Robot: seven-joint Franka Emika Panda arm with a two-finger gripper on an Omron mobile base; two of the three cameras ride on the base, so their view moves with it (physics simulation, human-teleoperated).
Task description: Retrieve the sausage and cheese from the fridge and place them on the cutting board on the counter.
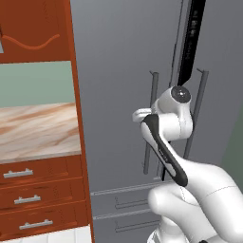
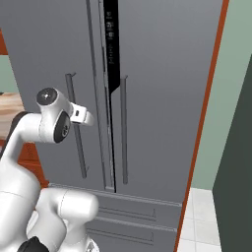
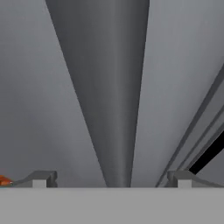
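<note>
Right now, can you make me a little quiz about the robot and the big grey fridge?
1. True or false: the fridge doors are wide open.
2. What sits between the gripper fingertips in the hand view? A) a sausage B) the bar handle of the left door C) a drawer pull
3. Fill in: the gripper's jaws are ____.

Key: 1. False, both doors look shut. 2. B, the handle runs between the fingertips; whether they touch it cannot be told. 3. open.
</note>
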